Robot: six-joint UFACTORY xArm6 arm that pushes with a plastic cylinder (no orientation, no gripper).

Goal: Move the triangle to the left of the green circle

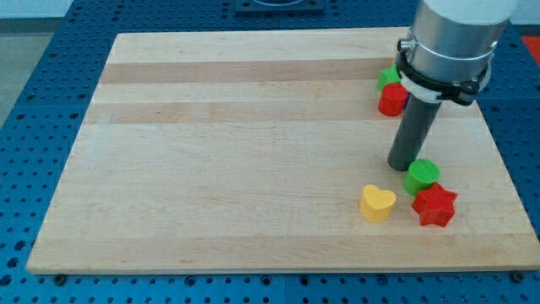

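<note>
The green circle [422, 176] lies at the view's right, below the middle. My tip [402, 166] rests on the board just left of it, touching or nearly touching its upper left edge. A red star [434, 205] sits right below the green circle, touching it. A yellow heart [377, 203] lies to the left of the star. Near the view's top right, a green block [388, 78] and a red block [391, 100] sit together, partly hidden by the arm. I cannot make out their shapes. No block shows clearly as a triangle.
The wooden board [236, 135] lies on a blue perforated table [34, 101]. The arm's wide grey body [451, 38] covers the board's top right corner. The board's right edge is close to the green circle and the star.
</note>
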